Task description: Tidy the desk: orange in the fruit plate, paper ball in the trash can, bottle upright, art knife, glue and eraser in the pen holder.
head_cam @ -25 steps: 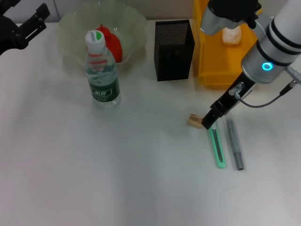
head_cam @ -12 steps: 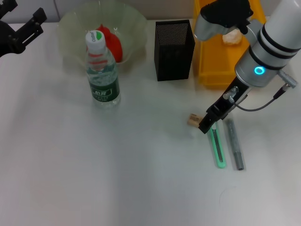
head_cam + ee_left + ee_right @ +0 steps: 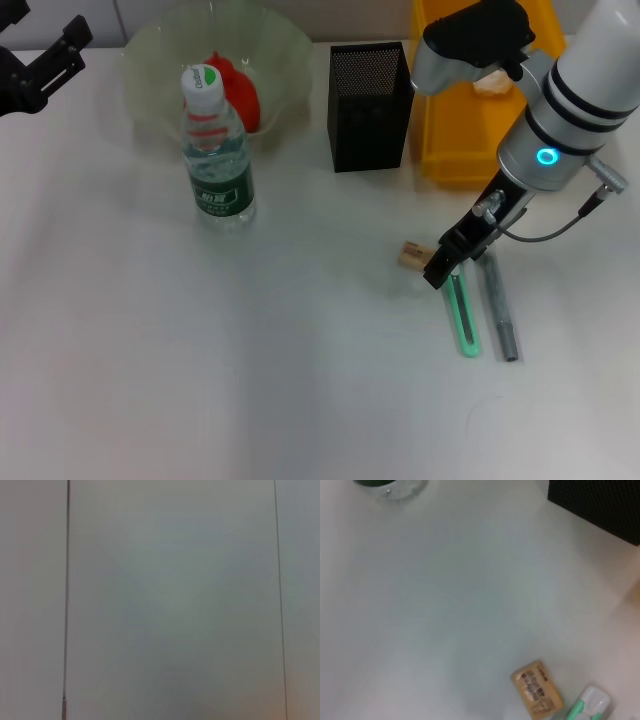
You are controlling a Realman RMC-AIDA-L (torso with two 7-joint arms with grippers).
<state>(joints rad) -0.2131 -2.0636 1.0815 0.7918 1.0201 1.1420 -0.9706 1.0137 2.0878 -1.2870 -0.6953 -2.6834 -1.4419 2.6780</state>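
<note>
Head view looks bright and even to me, light from overhead; the white tabletop (image 3: 250, 380) comes close to washing out. Shadows are soft and faint: I see a pale one under the bottle (image 3: 217, 150) and a weak smudge at 9 o'clock of the eraser (image 3: 411, 255). Slight glare on the bottle's plastic and on the fruit plate (image 3: 290, 50) rim. Head view is sharp at centre. My left wrist view is flat grey, featureless, only two thin lines. My right wrist view is soft overall; the pen holder (image 3: 600, 505) at 1 o'clock is blurred, the eraser's print barely legible.
</note>
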